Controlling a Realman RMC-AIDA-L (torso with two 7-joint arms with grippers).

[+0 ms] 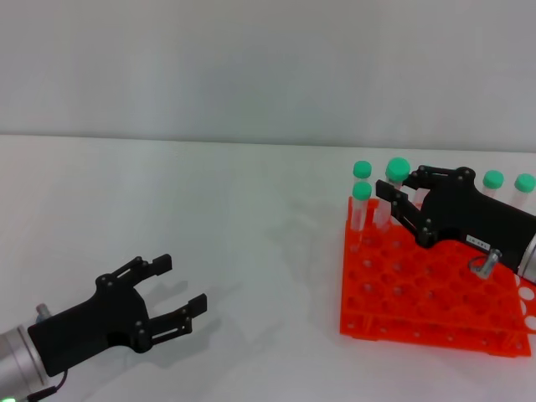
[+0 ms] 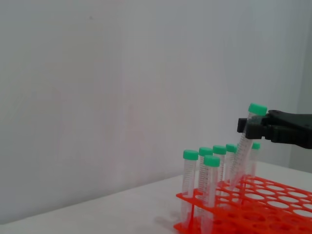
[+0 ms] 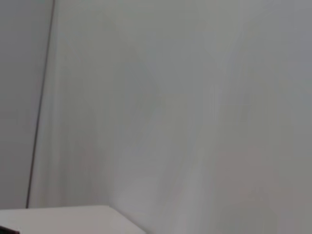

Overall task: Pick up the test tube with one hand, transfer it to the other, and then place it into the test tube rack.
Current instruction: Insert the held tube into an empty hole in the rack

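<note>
The test tube (image 1: 397, 171), clear with a green cap, is held tilted just below its cap by my right gripper (image 1: 402, 189), the black one with the white label. It is over the far left corner of the orange test tube rack (image 1: 435, 328). In the left wrist view the test tube (image 2: 243, 155) leans with its tip down at the rack's top holes (image 2: 273, 200), and the right gripper (image 2: 253, 129) is closed around it. My left gripper (image 1: 181, 291) is open and empty, low over the table at the near left, far from the rack.
Other green-capped tubes stand upright in the rack: two at its far left corner (image 1: 362, 191) and two along its far right edge (image 1: 493, 179). Several also show in the left wrist view (image 2: 211, 175). The right wrist view shows only wall and a table corner.
</note>
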